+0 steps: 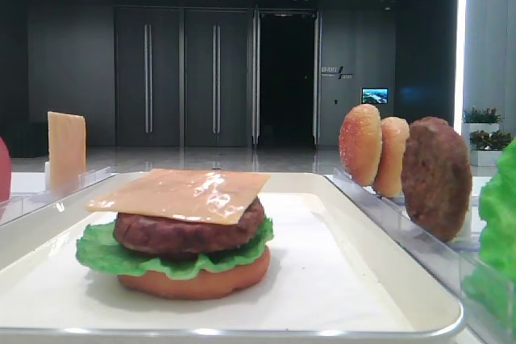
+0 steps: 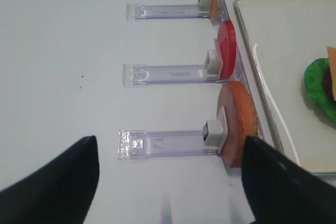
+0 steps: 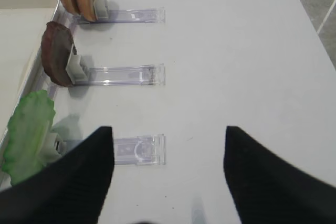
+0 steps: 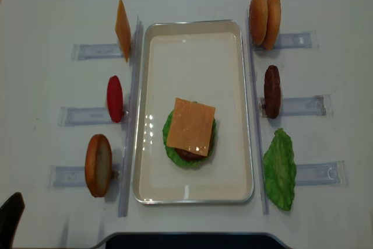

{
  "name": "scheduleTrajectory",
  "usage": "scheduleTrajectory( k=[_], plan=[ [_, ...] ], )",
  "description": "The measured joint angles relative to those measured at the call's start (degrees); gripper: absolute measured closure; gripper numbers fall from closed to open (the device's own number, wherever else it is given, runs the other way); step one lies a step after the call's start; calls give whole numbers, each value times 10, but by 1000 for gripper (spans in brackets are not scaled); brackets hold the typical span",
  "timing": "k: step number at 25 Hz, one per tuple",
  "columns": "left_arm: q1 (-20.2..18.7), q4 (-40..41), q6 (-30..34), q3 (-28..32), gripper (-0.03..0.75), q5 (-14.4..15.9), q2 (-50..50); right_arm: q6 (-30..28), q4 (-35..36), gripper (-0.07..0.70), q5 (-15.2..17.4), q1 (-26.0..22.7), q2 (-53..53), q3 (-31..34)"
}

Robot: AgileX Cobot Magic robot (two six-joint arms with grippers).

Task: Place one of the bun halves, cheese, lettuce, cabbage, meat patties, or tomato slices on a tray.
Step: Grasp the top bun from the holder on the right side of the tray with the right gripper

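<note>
The off-white tray (image 4: 192, 45) holds a stack: flat bun bottom (image 1: 193, 279), lettuce (image 1: 101, 251), meat patty (image 1: 189, 231) and a cheese slice (image 4: 190, 125) on top. Right of the tray, racks hold two bun halves (image 4: 265, 20), a patty (image 4: 271, 91) and a lettuce leaf (image 4: 280, 168). Left racks hold cheese (image 4: 122, 30), a tomato slice (image 4: 115, 98) and an orange-brown bun piece (image 2: 239, 121). My left gripper (image 2: 169, 142) hangs open and empty over the table beside that bun piece. My right gripper (image 3: 168, 129) is open and empty, right of the lettuce leaf (image 3: 29, 132).
Clear plastic racks (image 3: 139, 150) lie on the white table on both sides of the tray, their long arms pointing outward (image 2: 163, 144). One dark finger (image 4: 10, 218) of the left gripper shows at the table's near left corner. A dark base edge (image 4: 192, 240) sits at the front.
</note>
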Motion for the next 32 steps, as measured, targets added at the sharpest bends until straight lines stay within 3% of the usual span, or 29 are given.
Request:
scheduleTrajectory(
  k=[24,32],
  plan=[
    [0,0,0,0,364,0,0,7,1,171,-4,0,0,0],
    [0,0,0,0,409,0,0,9,20,171,-2,0,128,-18]
  ],
)
